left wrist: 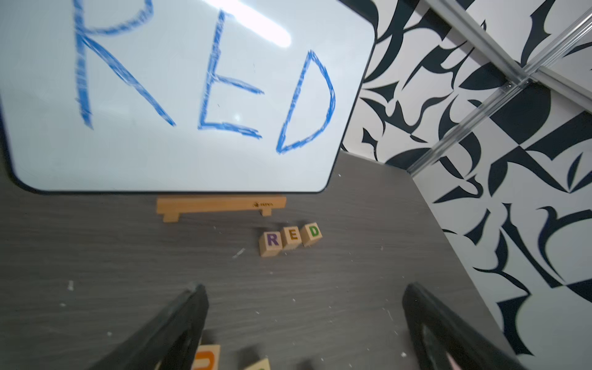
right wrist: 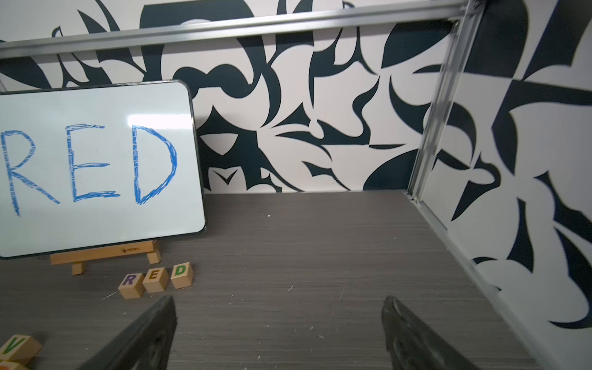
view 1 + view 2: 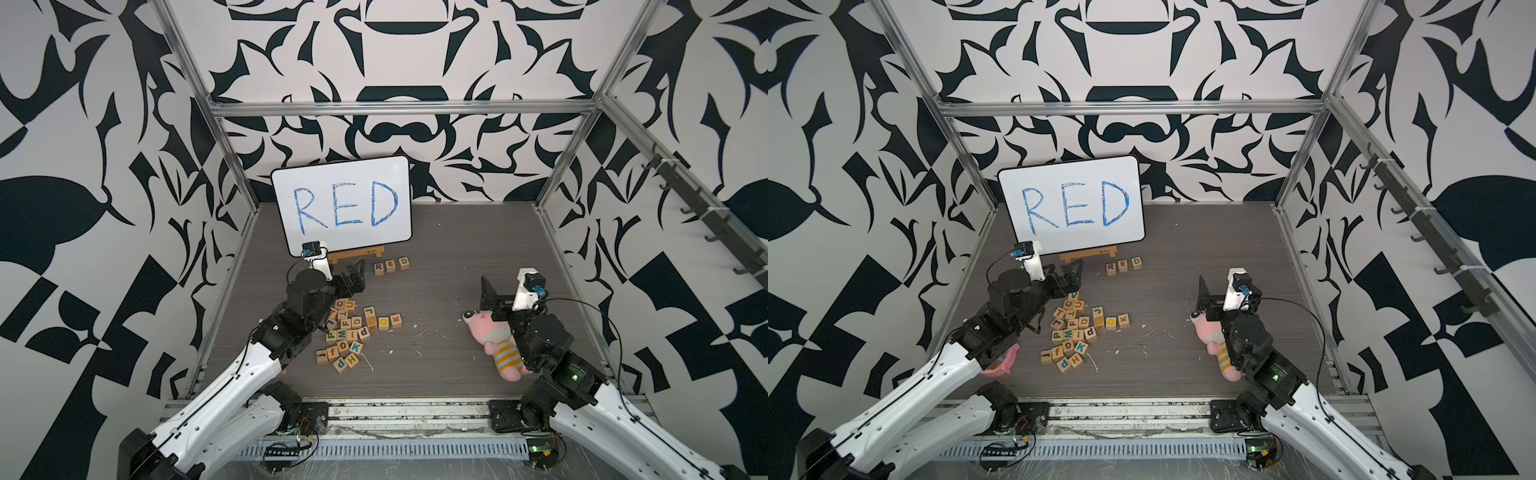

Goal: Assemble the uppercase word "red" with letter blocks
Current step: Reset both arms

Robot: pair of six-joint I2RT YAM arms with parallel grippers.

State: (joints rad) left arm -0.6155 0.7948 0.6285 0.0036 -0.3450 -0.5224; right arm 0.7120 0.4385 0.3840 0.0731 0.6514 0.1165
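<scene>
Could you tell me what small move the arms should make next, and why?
Probably draw the left gripper back from the row: the pale wooden cubes with the purple R, orange E and green D already sit side by side before the white board, and both it and the right gripper stand open and empty.

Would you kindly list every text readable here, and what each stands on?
"RED": blue handwriting on the whiteboard.
"R", "E", "D": three lined-up letter blocks.
"K", "O", "J", "d", "f" and others: the loose pile of blocks.
Logo on the wooden easel: too small to read.
</scene>
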